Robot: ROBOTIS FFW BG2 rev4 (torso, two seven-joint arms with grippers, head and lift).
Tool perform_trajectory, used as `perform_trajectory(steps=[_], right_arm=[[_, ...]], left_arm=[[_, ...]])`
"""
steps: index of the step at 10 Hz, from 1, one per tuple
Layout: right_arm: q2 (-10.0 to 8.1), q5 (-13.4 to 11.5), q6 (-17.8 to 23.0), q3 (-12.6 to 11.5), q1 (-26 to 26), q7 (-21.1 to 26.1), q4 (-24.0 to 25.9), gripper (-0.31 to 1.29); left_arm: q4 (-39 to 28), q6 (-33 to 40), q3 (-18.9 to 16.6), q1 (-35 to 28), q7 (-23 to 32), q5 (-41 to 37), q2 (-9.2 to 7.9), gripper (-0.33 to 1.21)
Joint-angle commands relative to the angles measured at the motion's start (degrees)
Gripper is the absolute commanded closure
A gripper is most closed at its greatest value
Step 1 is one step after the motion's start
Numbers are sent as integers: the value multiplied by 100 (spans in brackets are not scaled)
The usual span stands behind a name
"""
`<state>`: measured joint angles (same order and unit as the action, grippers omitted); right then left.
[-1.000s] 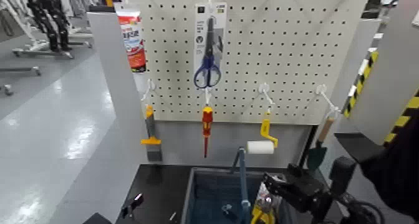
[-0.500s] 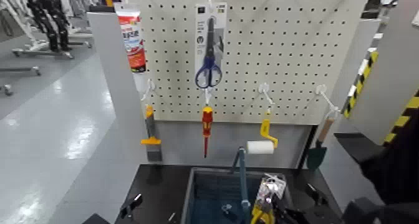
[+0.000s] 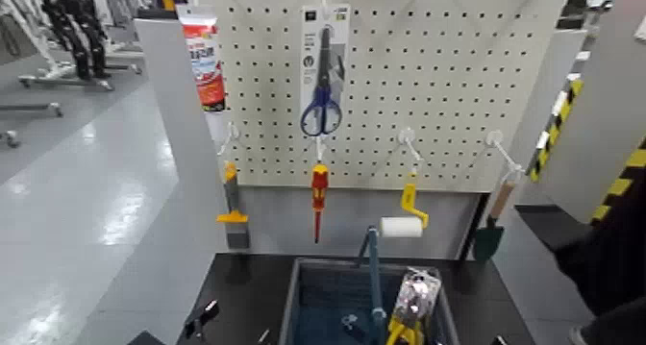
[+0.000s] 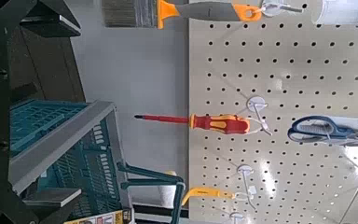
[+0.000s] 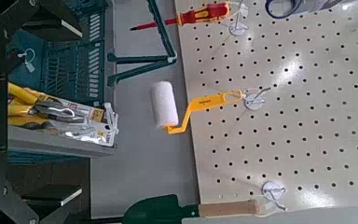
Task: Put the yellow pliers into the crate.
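Observation:
The yellow pliers (image 3: 411, 308), still on their white card, lean inside the crate (image 3: 322, 301) against its right wall, at the bottom middle of the head view. The right wrist view shows the pliers (image 5: 39, 109) over the crate's rim (image 5: 47, 140). My right gripper (image 5: 56, 105) is open and drawn back from them, holding nothing; the head view does not show it. My left gripper (image 4: 51, 107) is open and hangs beside the crate (image 4: 61, 140).
Behind the crate stands a pegboard (image 3: 433, 80) hung with blue scissors (image 3: 320, 80), a red-and-yellow screwdriver (image 3: 318, 190), a yellow-handled paint roller (image 3: 404, 219), a paintbrush (image 3: 233, 209) and a green trowel (image 3: 490, 229). A black table (image 3: 240, 291) carries the crate.
My right arm has pulled back down and right, out of the head view. The pliers stay behind in the crate, leaning on its right wall.

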<state>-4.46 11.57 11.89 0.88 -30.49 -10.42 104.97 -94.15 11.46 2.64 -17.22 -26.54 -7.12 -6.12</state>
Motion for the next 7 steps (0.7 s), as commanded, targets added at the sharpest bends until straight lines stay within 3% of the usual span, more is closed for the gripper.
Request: perform_trajectory(steps=[1,7], right_arm=[[76,-49,147,79,-115,101,-56,17],[41,-207,7,114,-89,277,32,16]], left_arm=[[-24,5,-18,-36,0,0,15,10],[-42,23,-45,-71,0,18,50,10]])
